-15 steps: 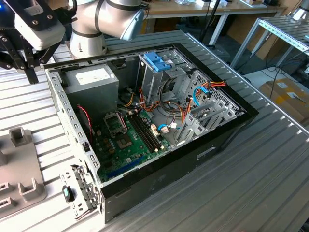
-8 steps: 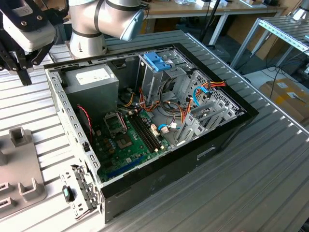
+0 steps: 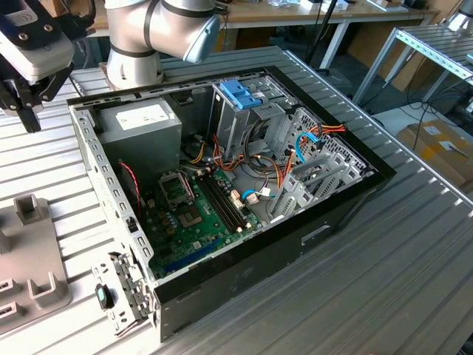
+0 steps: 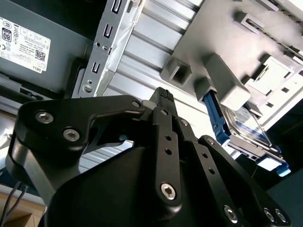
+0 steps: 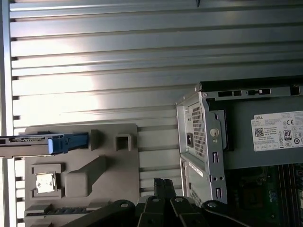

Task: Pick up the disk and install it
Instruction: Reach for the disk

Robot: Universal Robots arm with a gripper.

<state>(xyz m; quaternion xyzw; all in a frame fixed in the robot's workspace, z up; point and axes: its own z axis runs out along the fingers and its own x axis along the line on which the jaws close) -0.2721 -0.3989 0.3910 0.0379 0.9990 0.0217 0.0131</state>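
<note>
The disk (image 5: pixel 33 143) stands on its edge in a slot of the grey holder plate (image 5: pixel 80 189), its blue plastic frame (image 5: pixel 68 143) facing the computer. In the second wrist view the disk (image 4: pixel 246 127) shows its silver face and printed label. My gripper (image 5: pixel 163 187) hovers above the table between the holder plate and the open computer case (image 3: pixel 347 200), apart from the disk. Its fingertips (image 4: pixel 162 94) are together with nothing between them. In the exterior view the gripper (image 3: pixel 26 111) hangs at the far left, beside the case's corner.
Inside the case are a grey power supply box (image 3: pixel 140 122) with a white sticker, a metal drive cage with a blue handle (image 3: pixel 240 92), a green motherboard (image 3: pixel 199 214) and loose cables. The arm's base (image 3: pixel 137 44) stands behind the case. The holder plate (image 3: pixel 22 244) lies left of it.
</note>
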